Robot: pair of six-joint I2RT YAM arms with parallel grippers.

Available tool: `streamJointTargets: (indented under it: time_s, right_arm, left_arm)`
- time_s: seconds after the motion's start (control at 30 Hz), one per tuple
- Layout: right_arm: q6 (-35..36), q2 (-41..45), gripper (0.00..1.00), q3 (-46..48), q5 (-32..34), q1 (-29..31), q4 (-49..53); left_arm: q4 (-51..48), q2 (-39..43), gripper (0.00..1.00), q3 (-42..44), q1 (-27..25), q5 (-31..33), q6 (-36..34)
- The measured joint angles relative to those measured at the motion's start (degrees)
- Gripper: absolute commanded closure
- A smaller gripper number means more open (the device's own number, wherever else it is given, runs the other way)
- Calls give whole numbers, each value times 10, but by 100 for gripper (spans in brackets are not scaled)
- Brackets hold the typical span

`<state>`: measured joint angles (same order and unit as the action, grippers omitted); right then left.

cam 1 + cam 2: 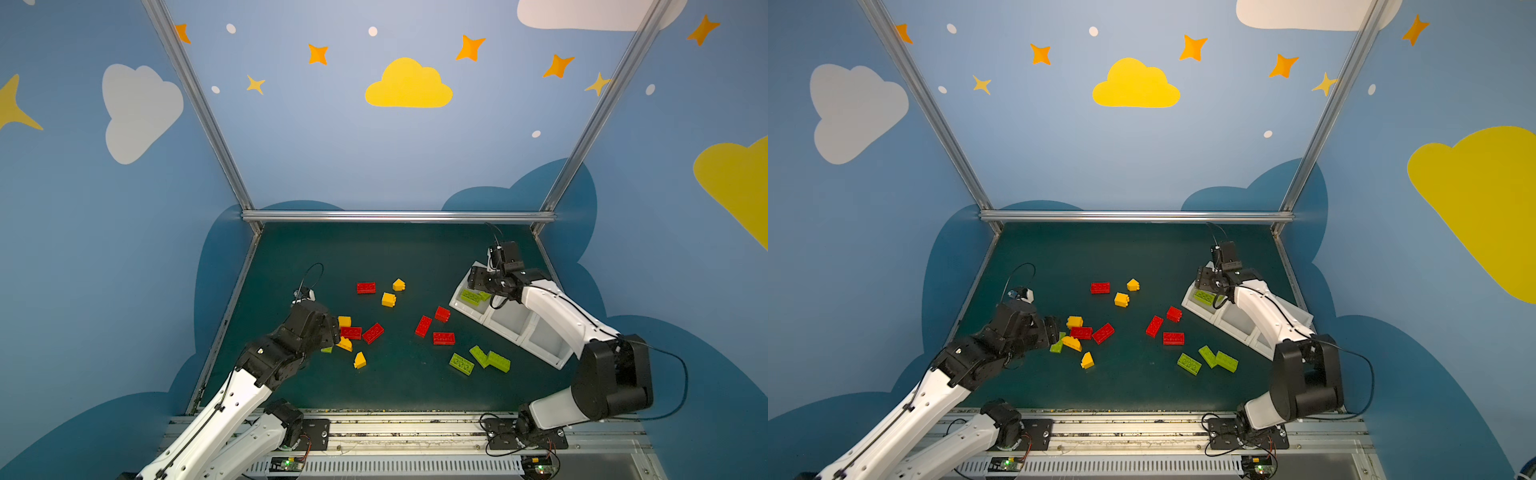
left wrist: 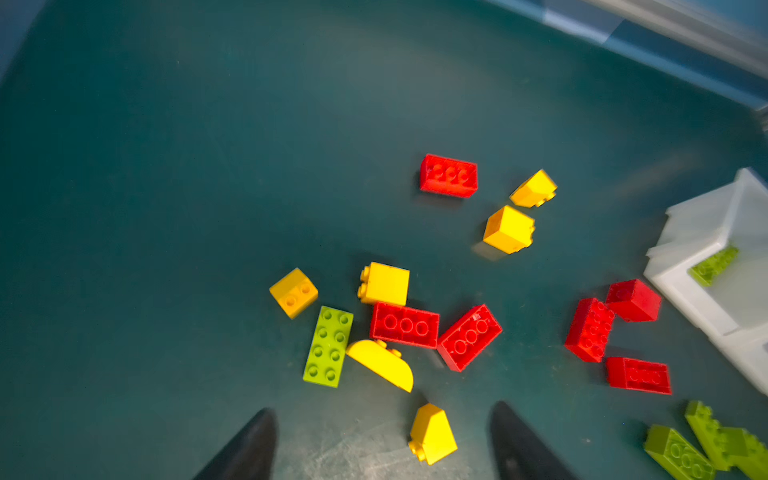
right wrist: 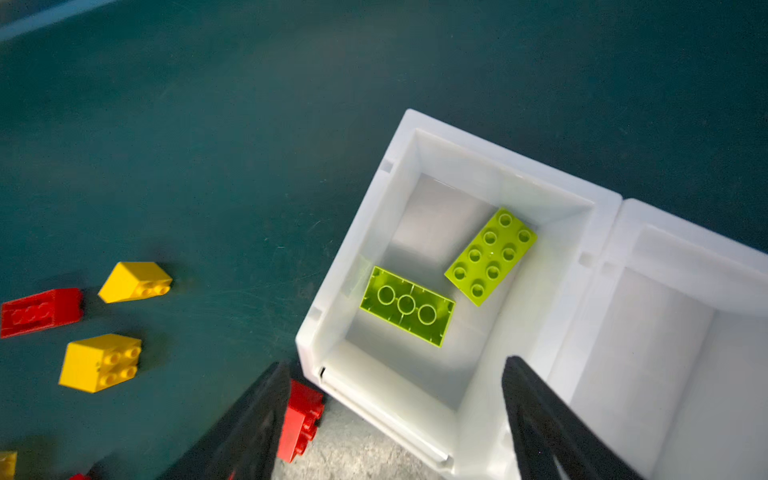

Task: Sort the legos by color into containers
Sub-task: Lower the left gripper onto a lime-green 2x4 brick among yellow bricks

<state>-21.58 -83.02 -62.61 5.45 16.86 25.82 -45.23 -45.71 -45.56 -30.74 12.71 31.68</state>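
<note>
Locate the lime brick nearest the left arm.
In a top view the lime brick lies left of centre, by the left pincer, beside a curved yellow brick.

Both top views look steeply down from high over the near edge of the worktop (image 1: 374, 249) toward the far wall (image 1: 374, 166), far enough back to hold both arms (image 1: 557, 316), all the loose legos (image 1: 365, 287) and the row of containers (image 1: 511, 320). The left wrist camera looks down from close above the worktop, past its own black fingers (image 2: 249, 449), onto the left group of bricks, and catches the end container (image 2: 685, 232) too. The right wrist camera hangs close over that same end container, its fingers (image 3: 540, 415) in front, sharing a green brick (image 3: 407, 305) inside with every other view.
</note>
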Motion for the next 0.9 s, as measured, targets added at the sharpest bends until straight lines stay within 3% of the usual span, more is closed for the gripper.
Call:
streamJointTargets:
  time_s: [0.2,0.43,0.9]
  right_arm:
    - [-4,99,22,61,-12,90,-35]
    - [-20,181,22,164,-36,167,-67]
    - [-46,242,22,252,-54,177,-137]
  left_arm:
    - [25,-25,49,49,0,-13,53]
    - [41,-59,58,134,0,-4,106]
    - [101,-257,53,106,24,7,112]
